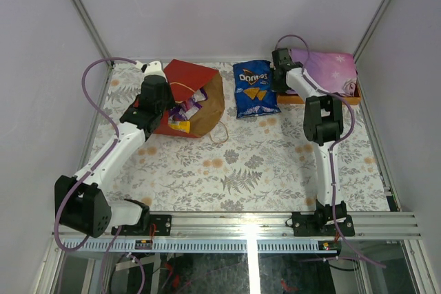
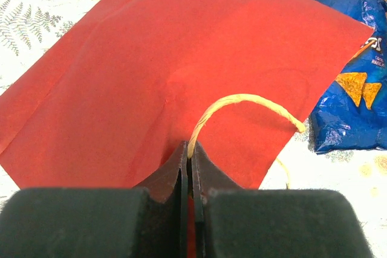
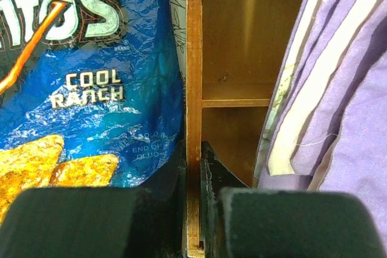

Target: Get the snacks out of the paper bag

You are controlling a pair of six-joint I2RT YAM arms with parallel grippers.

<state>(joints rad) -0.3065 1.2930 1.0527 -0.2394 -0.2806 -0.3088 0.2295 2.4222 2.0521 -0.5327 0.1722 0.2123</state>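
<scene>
Left tool (image 2: 187, 167): is pinching the paper bag (image 2: 151, 70)'s handle (image 2: 242, 99) (clenched tight), upper left.
Right tool (image 3: 193, 161): is clamping the tray (image 3: 194, 58)'s wall, upper right.

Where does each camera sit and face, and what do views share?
Top external: above, behind the bases, looking down at the floral table; left arm, right arm show.
Left wrist: looks along left gripper, shut on red paper bag's thin tan loop handle.
Right wrist: looks along right gripper, shut on orange wooden tray's wall.
Shared: glossy blue Doritos bag, in all three.
</scene>
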